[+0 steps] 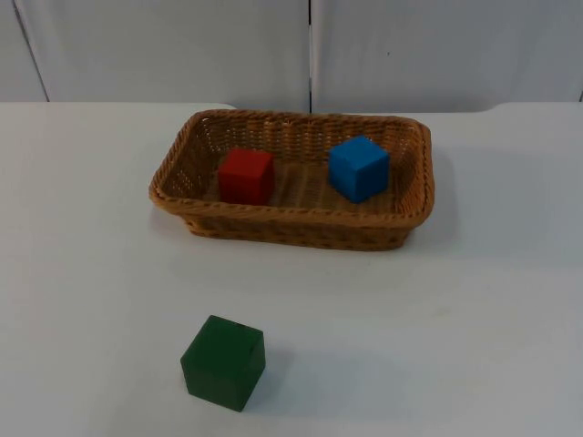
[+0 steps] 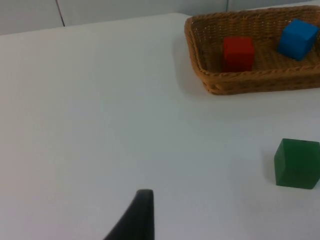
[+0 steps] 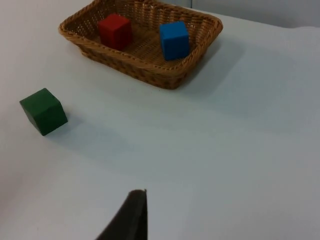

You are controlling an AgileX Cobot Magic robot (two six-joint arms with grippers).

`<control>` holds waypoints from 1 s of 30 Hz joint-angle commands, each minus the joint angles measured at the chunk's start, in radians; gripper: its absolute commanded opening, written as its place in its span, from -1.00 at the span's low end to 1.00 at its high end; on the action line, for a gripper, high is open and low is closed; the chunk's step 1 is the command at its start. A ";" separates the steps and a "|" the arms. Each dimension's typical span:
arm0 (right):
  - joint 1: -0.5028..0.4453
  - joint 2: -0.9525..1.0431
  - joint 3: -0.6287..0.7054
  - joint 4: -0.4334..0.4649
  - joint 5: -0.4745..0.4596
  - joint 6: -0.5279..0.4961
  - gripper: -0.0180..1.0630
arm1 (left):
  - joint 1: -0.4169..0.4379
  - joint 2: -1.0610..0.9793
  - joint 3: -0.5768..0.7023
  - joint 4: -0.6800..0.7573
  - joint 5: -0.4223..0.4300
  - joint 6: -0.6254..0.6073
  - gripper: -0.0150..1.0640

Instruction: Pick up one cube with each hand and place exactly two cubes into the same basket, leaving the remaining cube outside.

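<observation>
Top view, left to right: we find green cube (image 1: 223, 361) alone on white desk (image 1: 474, 319), well apart from wicker basket (image 1: 291, 221). Red cube (image 1: 246, 176) and blue cube (image 1: 358, 167) sit inside basket, apart from each other. Left tool (image 2: 132, 220) and right tool (image 3: 127, 217) wait over bare desk; we cannot tell finger state. We judge cubes rigid, light, smooth-faced; grip across opposite flat faces. Placement appears complete.

Basket (image 1: 182, 196) — woven wicker, tan-brown, ribbed and rough, braided rim. Inside it, red cube (image 1: 246, 176) and blue cube (image 1: 358, 167), both smooth, matt, solid colour. Green cube (image 1: 223, 361), well in front of the basket — same matt finish. Table (image 1: 455, 319) white, smooth, faint sheen.
</observation>
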 commanded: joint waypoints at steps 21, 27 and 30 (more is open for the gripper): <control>-0.002 -0.003 0.007 -0.002 -0.008 0.005 0.98 | 0.001 -0.005 0.004 0.002 0.003 -0.009 0.97; -0.002 -0.003 0.007 -0.002 -0.008 0.005 0.98 | 0.001 -0.005 0.004 0.002 0.003 -0.009 0.97; -0.002 -0.003 0.007 -0.002 -0.008 0.005 0.98 | 0.001 -0.005 0.004 0.002 0.003 -0.009 0.97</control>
